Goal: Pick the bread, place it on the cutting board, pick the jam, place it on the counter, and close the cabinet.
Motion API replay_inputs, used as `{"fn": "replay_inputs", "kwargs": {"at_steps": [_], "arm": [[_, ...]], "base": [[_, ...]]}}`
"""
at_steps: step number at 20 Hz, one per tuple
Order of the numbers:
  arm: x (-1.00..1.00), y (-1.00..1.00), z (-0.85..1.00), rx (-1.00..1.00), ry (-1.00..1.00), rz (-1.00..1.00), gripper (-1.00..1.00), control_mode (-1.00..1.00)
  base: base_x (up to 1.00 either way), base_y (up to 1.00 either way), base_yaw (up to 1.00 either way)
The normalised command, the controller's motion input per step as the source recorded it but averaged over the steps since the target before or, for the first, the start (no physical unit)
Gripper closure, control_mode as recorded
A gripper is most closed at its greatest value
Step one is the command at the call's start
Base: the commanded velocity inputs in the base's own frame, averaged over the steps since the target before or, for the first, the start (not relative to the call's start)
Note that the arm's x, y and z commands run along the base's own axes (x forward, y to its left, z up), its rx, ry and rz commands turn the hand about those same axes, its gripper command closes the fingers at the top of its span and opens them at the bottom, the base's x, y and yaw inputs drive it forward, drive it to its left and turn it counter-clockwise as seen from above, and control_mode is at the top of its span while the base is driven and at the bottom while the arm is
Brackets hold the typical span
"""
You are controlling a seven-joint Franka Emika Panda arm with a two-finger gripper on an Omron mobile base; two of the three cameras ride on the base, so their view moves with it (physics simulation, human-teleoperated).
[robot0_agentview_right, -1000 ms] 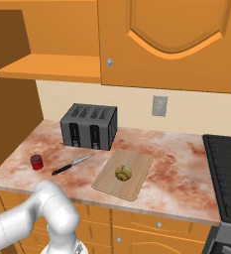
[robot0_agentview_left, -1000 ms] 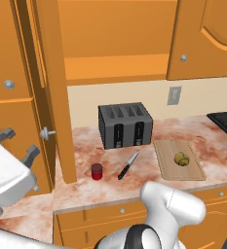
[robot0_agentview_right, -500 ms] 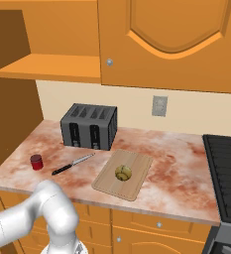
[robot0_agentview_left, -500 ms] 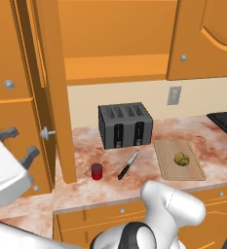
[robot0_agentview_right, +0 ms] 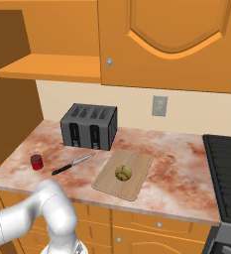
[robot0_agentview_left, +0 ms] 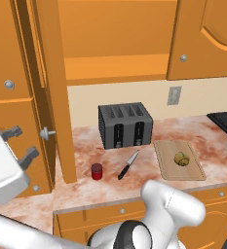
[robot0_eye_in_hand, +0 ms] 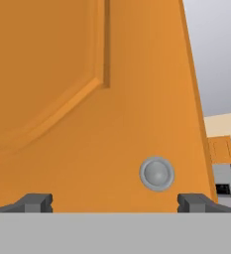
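Note:
The bread [robot0_agentview_left: 181,158] [robot0_agentview_right: 123,172] lies on the cutting board [robot0_agentview_left: 193,171] [robot0_agentview_right: 137,183] at the right of the counter [robot0_agentview_left: 85,187] [robot0_agentview_right: 176,158]. The jam [robot0_agentview_left: 97,171] [robot0_agentview_right: 36,161] stands upright on the counter, left of a black-handled knife. The cabinet's left door [robot0_agentview_left: 51,87] [robot0_eye_in_hand: 87,99] hangs open, swung out toward me, and its right door [robot0_agentview_right: 166,44] is shut. My gripper [robot0_agentview_left: 20,143] [robot0_eye_in_hand: 116,203] is open, its fingertips [robot0_agentview_left: 29,155] pointing at the open door's face just left of its silver knob [robot0_agentview_left: 47,132] [robot0_eye_in_hand: 157,173]. Nothing is between the fingers.
A dark toaster [robot0_agentview_left: 124,125] [robot0_agentview_right: 88,127] stands against the wall behind the knife [robot0_agentview_left: 128,164] [robot0_agentview_right: 72,164]. A stove top [robot0_agentview_right: 226,173] lies at the far right. The tall side cabinet [robot0_agentview_left: 8,97] is behind my hand. The open cabinet shelf [robot0_agentview_left: 115,68] holds nothing.
My hand has crept slightly upward beside the open door. The door, jam, bread and board have not moved.

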Motion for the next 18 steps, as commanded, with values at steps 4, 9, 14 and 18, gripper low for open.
{"fn": "replay_inputs", "kwargs": {"at_steps": [4,9,14,18], "arm": [[0.0,0.0,0.0,0.0,0.0,-0.08,-1.0,-1.0],[0.02,0.0,0.0,0.0,0.0,-0.06,-1.0,-1.0],[0.12,0.0,0.0,0.0,0.0,-0.03,-1.0,-1.0],[0.1,-0.07,0.0,0.0,0.0,0.0,-1.0,-1.0]], "base": [[0.0,0.0,0.0],[0.0,0.0,0.0],[0.0,0.0,0.0],[0.0,0.0,0.0]]}}
